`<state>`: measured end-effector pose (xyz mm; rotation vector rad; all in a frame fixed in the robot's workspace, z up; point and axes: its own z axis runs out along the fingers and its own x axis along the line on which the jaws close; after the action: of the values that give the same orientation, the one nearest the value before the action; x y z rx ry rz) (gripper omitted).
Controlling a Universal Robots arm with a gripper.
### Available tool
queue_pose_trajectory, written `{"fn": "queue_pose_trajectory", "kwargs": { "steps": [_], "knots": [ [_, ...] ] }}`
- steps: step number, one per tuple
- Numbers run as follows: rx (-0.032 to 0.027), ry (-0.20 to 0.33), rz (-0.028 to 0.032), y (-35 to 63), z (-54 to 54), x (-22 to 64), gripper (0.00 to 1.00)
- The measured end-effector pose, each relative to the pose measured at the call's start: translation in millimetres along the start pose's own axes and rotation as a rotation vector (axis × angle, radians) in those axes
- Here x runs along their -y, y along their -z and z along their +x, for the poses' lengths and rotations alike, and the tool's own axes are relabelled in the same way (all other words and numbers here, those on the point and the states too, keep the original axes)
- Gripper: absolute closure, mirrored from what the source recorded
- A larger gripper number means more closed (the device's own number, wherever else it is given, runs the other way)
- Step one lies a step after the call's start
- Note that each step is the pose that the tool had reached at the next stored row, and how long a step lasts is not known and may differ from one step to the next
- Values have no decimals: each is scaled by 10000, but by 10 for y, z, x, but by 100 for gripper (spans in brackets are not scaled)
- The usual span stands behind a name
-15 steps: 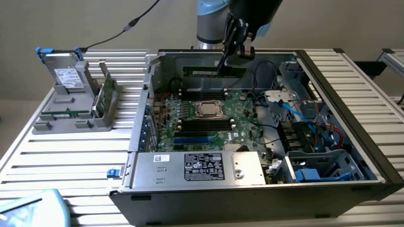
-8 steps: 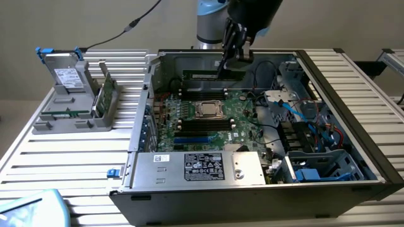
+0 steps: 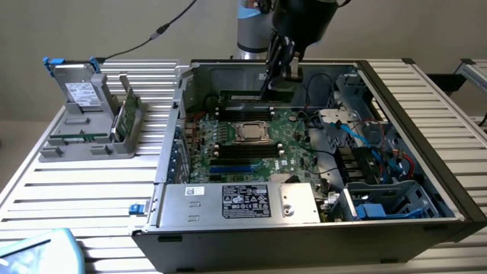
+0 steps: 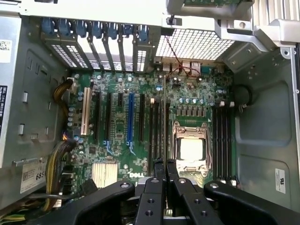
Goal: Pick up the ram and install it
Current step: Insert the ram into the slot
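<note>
The ram [image 3: 245, 95] is a thin green stick held level inside the open computer case [image 3: 177, 114], near its far wall. My gripper [image 3: 275, 85] reaches down from above and is shut on the ram's upper edge. In the wrist view the ram [image 4: 164, 117] appears edge-on as a narrow line between my black fingers [image 4: 153, 187], with my gripper [image 4: 164, 165] closed around it. It hangs over the black memory slots [image 4: 152, 129] beside the CPU socket [image 4: 191, 149]. I cannot tell whether the ram touches a slot.
A grey rack [image 3: 84, 142] in the exterior view's left holds a grey drive with a white label [image 3: 80, 94] and a wider green card [image 3: 129, 111]. The power supply [image 3: 236, 201] sits at the case's near side. Blue and black cables [image 3: 365, 142] crowd the right bay.
</note>
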<state>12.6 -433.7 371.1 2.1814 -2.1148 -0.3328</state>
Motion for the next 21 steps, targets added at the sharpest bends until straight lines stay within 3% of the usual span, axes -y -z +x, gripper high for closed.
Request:
{"fn": "queue_pose_trajectory", "kwargs": {
  "steps": [5,13,21],
  "knots": [
    [-36,-18,3,-78,-4,15,87],
    [-158,-53,5,-191,-8,40,87],
    [-142,-146,25,-330,-6,64,87]
  ]
}}
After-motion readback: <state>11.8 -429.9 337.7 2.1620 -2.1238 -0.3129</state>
